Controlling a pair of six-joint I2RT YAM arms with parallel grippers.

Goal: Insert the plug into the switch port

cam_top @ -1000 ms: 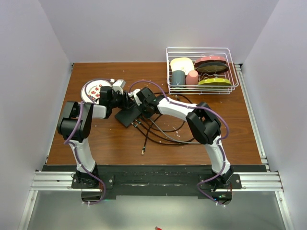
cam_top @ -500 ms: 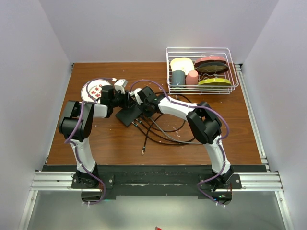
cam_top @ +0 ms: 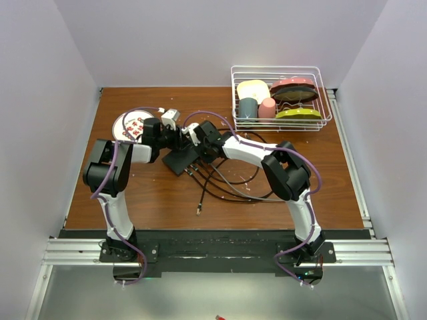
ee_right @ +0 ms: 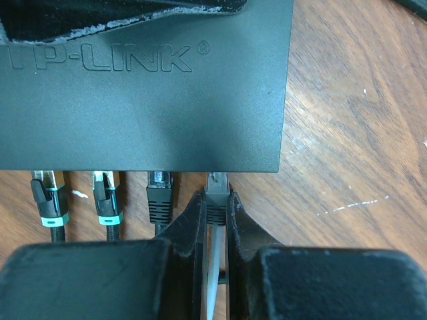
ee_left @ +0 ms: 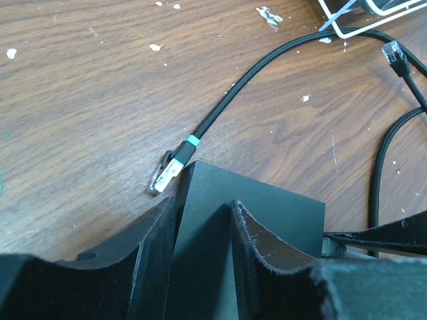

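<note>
While the right gripper (ee_right: 215, 208) pinches the plug (ee_right: 216, 190) tightly between its two fingers, a grey cable (ee_right: 212, 260) trails back through the gap between them. The plug's clear tip meets the long socket edge of the switch (ee_right: 147, 100), in the place nearest that edge's right corner as the right wrist camera sees it. How far in it sits is hard to judge from this angle. Three other plugs (ee_right: 107, 197) sit in a row to its left, two with teal bands and one plain black. From above, the switch lies flat on the wooden table (cam_top: 320, 173), left of centre, between the two wrists. The left gripper (ee_left: 202, 205) straddles one end of the black box, a finger on either side, and appears to clamp it. A loose plug (ee_left: 167, 175) with a teal band lies on the wood just beside that corner.
</note>
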